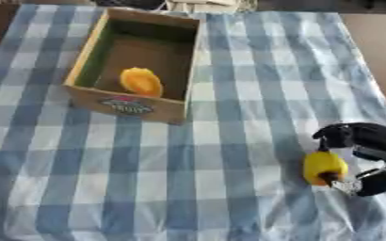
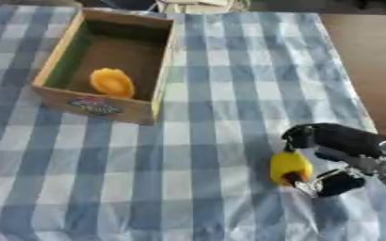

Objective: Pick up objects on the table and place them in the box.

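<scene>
The robot's right hand [image 2: 332,157] reaches in from the right edge of a table spread with a blue-and-white checked cloth [image 1: 229,117], its black fingers [image 2: 308,134] curled over the top of a yellow fruit-shaped object [image 2: 289,165] while the thumb [image 2: 336,184] closes in from below — a pinch on the object's right side, as far as the soft view allows. The object sits at the hand's fingertips, on or just above the cloth; whether it has left the surface cannot be told from here.

Well away from the hand, up and to its left across the checks, stands the box [image 1: 85,92] — an open wooden crate with a green inner wall and a coloured label on its near face. Inside it, toward the near wall, lies an orange-yellow object [image 1: 140,81], rounded and about the same build as the one in the hand.

Beyond the cloth's far right corner, above the hand, bare brown tabletop [image 2: 365,56] shows. The left hand appears in neither view.
</scene>
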Controlling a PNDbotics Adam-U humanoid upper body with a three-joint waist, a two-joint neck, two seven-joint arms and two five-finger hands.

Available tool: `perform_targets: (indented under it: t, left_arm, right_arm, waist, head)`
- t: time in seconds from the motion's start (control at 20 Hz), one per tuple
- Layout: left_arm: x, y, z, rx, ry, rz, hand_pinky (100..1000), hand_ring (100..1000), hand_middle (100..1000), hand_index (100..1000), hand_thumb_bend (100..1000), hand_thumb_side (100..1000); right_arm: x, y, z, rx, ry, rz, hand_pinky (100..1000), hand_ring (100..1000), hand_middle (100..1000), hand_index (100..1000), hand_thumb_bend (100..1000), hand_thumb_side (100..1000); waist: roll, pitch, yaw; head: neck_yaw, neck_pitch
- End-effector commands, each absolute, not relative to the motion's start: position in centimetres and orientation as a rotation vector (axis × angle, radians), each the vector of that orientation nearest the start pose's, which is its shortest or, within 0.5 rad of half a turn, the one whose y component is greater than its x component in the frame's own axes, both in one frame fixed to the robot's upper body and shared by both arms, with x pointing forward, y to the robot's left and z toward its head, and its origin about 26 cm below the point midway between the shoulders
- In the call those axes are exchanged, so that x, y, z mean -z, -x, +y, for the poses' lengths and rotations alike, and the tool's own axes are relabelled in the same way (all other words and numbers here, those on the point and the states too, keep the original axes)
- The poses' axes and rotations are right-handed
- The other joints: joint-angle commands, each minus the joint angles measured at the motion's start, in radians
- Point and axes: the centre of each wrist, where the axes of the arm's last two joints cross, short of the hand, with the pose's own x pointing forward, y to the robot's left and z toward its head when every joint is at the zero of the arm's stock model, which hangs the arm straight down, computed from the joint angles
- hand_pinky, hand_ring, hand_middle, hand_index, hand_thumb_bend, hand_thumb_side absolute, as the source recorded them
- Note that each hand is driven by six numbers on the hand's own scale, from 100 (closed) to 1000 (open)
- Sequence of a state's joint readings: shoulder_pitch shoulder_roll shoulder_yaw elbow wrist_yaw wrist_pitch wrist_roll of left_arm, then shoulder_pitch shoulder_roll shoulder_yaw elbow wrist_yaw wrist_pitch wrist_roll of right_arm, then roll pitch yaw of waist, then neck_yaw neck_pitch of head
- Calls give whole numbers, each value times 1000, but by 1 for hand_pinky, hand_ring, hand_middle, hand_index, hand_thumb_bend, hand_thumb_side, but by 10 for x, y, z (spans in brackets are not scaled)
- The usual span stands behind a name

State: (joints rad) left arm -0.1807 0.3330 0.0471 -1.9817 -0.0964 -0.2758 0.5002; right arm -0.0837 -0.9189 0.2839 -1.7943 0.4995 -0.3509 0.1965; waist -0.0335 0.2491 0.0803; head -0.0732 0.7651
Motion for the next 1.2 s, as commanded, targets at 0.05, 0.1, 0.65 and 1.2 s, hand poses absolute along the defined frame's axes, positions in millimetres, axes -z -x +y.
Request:
perform_targets:
  t: [0.05, 0.1, 0.65, 1.2]
  left_arm:
    - [-176, -288, 285, -158, -502, -2521, 793, 764, 674, 823, 118, 539]
    - [-176, -288, 285, -158, -501, -2521, 793, 764, 674, 823, 118, 540]
    - [-177, -288, 285, -144, -491, -2525, 793, 764, 675, 824, 122, 532]
    - [-180, -290, 281, -133, -452, -2537, 794, 764, 676, 824, 127, 522]
  right_arm:
    - [-136, -278, -349, -1696, 569, -1660, 813, 844, 544, 631, 100, 370]
    - [-137, -278, -348, -1684, 570, -1674, 813, 842, 546, 631, 100, 363]
    - [-222, -288, -318, -1622, 630, -1957, 797, 798, 523, 606, 100, 148]
    - [-319, -351, -236, -1675, 490, -2085, 766, 753, 499, 575, 100, 100]
  waist:
    - [-1, -13, -1]
    - [-1, -13, -2]
    - [-9, -26, 6]
    - [-6, -33, 54]
  head:
    - [0, 5]
    - [0, 5]
    - [-13, 5]
    - [-64, 5]
